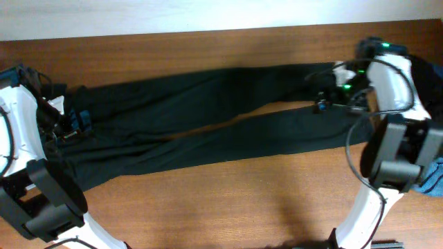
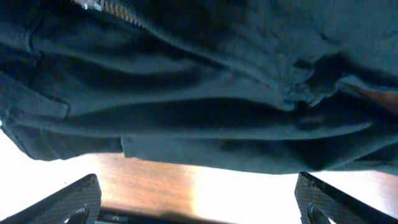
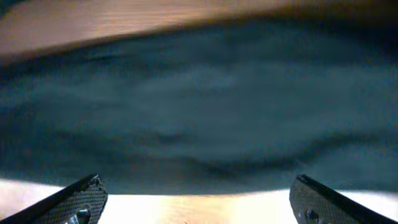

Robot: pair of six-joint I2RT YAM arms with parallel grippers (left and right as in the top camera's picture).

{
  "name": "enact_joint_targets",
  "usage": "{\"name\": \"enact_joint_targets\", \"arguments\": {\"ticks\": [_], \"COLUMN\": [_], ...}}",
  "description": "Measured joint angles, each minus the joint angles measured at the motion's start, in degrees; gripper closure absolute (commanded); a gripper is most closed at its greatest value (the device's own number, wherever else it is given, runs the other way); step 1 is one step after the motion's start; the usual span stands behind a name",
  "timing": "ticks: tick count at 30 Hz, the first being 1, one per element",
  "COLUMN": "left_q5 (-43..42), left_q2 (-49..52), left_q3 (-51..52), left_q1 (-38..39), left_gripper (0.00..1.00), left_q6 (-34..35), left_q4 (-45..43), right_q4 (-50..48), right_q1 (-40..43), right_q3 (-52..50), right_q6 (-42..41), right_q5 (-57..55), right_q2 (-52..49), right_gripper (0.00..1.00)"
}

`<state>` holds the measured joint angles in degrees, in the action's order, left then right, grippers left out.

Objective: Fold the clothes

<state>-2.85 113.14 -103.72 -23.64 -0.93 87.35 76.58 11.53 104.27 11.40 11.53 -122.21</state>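
A long pair of black trousers [image 1: 208, 117] lies flat across the wooden table [image 1: 242, 194], waist to the left and leg ends to the right. My left gripper [image 1: 73, 128] hovers open at the waist end. In the left wrist view the zipper [image 2: 106, 6] and waistband folds [image 2: 186, 106] fill the frame, and the left gripper [image 2: 199, 208] has only bare table between its fingertips [image 2: 68, 202]. My right gripper [image 1: 327, 98] hangs open over the leg ends. In the right wrist view the right gripper [image 3: 202, 208] stands just short of the black fabric's edge [image 3: 199, 124], holding nothing.
A blue piece of clothing [image 1: 430, 176] lies at the table's right edge, partly behind the right arm. Bare wood runs along the table's front, and a white wall borders the back.
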Motion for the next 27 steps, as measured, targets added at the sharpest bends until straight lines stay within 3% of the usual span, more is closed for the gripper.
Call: {"name": "enact_joint_targets", "arguments": {"ticks": [9,12,13,22,27], "left_q5": [-2.1,-2.6,-2.6,-2.9,-2.9], "left_q2": [0.0,0.0,0.0,0.0,0.0], "left_q3": [0.0,0.0,0.0,0.0,0.0], "left_q1": [3.8,5.2,5.7,7.0,7.0], "left_gripper": [0.01,0.01,0.01,0.01,0.01], "left_q6": [0.6,0.6,0.6,0.6,0.6], "left_q4": [-3.6,-4.2,-4.3,-4.5,-5.1], "right_q4": [-6.4,-7.3,-7.4,-5.6,-4.4], "right_q1": [-11.2,-12.0,-12.1,-12.3,-12.3], "right_q3": [0.0,0.0,0.0,0.0,-0.4], "right_q6": [12.5,17.7,19.1,36.4,44.3], "right_q5": [0.7,0.6,0.7,0.7,1.6], "right_q2": [0.0,0.0,0.0,0.0,0.0], "right_gripper": [0.00,0.30,0.33,0.33,0.38]}}
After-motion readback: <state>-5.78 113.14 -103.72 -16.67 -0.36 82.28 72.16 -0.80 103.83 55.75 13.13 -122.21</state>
